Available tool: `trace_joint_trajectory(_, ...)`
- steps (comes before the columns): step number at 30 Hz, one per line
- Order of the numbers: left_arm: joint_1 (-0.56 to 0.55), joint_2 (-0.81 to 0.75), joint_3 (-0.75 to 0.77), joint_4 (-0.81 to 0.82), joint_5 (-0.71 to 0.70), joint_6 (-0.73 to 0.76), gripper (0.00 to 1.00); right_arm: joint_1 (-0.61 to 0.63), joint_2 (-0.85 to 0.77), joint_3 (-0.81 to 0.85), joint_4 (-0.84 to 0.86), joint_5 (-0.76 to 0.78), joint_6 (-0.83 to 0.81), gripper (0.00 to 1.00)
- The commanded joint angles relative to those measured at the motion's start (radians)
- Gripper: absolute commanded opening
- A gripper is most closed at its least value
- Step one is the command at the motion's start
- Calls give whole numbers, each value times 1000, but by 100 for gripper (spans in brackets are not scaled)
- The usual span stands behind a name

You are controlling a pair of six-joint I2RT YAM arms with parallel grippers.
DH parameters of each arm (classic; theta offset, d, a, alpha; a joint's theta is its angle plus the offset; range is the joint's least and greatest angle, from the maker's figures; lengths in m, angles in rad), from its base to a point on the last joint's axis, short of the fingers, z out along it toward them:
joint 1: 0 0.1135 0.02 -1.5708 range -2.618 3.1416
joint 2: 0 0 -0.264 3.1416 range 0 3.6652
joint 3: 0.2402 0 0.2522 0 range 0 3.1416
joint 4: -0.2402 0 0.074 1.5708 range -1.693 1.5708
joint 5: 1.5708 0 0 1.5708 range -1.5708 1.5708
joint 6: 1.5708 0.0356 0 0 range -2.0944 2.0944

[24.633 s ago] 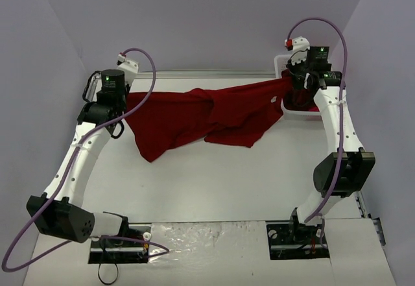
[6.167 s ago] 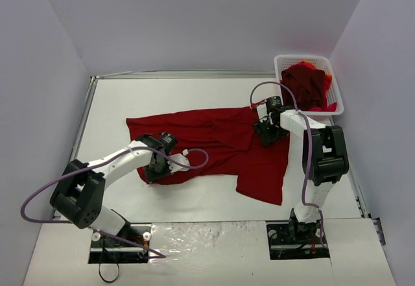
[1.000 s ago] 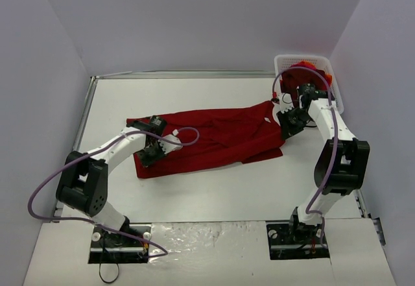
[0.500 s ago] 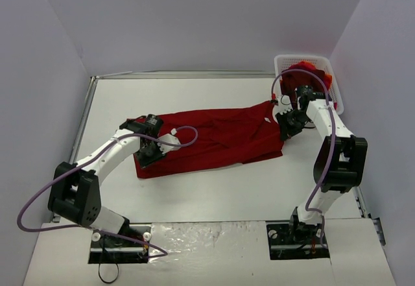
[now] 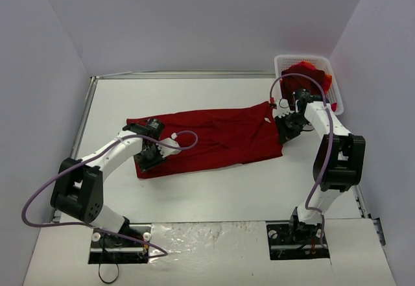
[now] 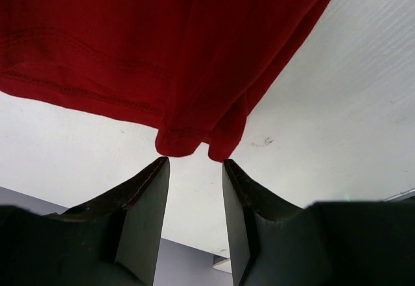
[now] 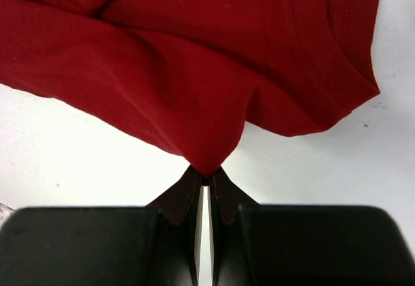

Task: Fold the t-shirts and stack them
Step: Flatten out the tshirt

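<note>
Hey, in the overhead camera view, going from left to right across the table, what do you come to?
Left claw at the cloth's left end → spread dark red t-shirt → right claw pinching its right edge → white mesh basket holding more red shirts.

Overhead view and close wrist views share the t-shirt (image 5: 214, 137).
</note>
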Motion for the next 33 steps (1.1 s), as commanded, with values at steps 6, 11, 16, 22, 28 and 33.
trace_joint_trajectory(6, 2, 38, 16, 75, -49, 16, 37, 10, 11, -38, -9, 5, 7, 0)
trace_joint_trajectory(11, 11, 60, 22, 98, -65, 13, 37, 13, 19, -48, -4, 3, 5, 0)
trace_joint_trajectory(16, 19, 78, 19, 113, -71, 16, 37, 15, 26, -53, 2, 1, 7, 0)
trace_joint_trajectory(22, 21, 100, 6, 110, -59, 27, 36, 18, 33, -56, 6, 5, 7, 0)
trace_joint_trajectory(28, 25, 100, 8, 110, -50, 29, 26, 19, 39, -58, 11, 6, 8, 0)
trace_joint_trajectory(33, 24, 104, 6, 106, -46, 30, 19, 21, 42, -59, 14, 11, 10, 0)
